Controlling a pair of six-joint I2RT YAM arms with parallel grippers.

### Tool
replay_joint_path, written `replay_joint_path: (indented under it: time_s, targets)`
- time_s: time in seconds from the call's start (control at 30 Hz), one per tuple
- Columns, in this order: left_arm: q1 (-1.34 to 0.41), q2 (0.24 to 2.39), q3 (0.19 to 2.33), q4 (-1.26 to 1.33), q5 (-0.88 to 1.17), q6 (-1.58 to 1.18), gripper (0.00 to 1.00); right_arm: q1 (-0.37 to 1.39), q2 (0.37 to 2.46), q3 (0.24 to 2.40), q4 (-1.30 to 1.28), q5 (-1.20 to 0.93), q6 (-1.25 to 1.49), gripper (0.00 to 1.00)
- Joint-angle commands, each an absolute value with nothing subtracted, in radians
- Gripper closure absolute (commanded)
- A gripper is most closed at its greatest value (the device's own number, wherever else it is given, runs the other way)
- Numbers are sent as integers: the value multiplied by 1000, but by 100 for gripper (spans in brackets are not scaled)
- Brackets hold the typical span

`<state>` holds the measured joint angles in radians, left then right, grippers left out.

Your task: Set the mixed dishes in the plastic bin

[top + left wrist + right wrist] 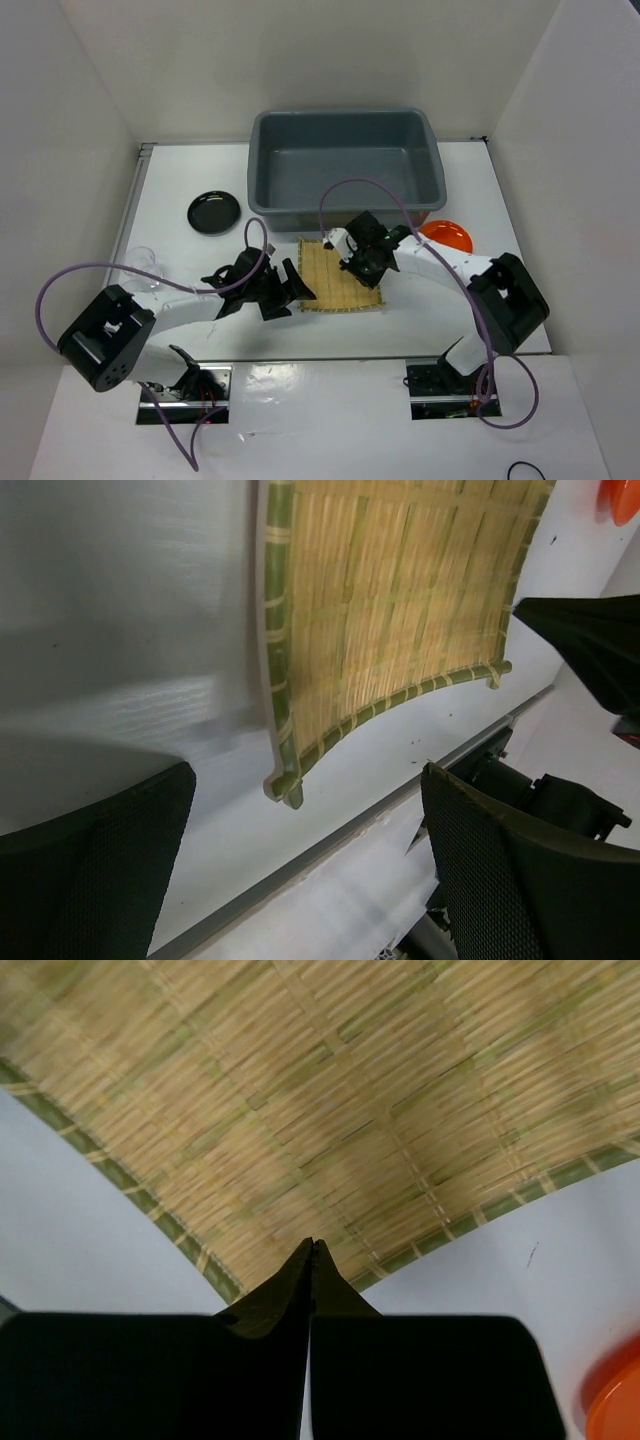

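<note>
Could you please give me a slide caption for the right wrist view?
Right gripper, shut, its tip over the green border of the bamboo mat; orange plate at lower right.

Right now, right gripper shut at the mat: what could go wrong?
1. The right gripper is shut at the edge of the bamboo mat; no firm pinch shows, so it may slip on lift.
2. The open left gripper sits at the mat's corner; the arms could clash.
3. The orange plate beside the right arm could get bumped.
</note>
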<state>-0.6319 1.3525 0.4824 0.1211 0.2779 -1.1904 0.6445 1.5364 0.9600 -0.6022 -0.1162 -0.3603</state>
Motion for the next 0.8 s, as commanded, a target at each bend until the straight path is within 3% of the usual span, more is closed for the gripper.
replay_joint_path:
  time_s: [0.0, 0.23, 0.57, 0.67, 0.7, 0.77]
  targets:
    - [-637, 1385, 505, 198, 293, -1204, 0, 653, 1586, 939, -532, -8, -313, 100]
    - [-637, 1445, 514, 274, 293, -1241, 0, 663, 1747, 960, -531, 57, -284, 100]
    - [-696, 1627, 595, 454, 333, -1273, 0, 672, 1758, 933, -512, 38, -311, 100]
    - [-706, 1683, 632, 486, 359, -1282, 12, 672, 1749, 924, -512, 38, -311, 100]
    - [-706, 1695, 641, 497, 359, -1282, 31, 681, 1749, 923, -512, 38, -311, 100]
    - [-706, 1718, 641, 497, 371, -1273, 57, 681, 1740, 923, -503, 38, -311, 100]
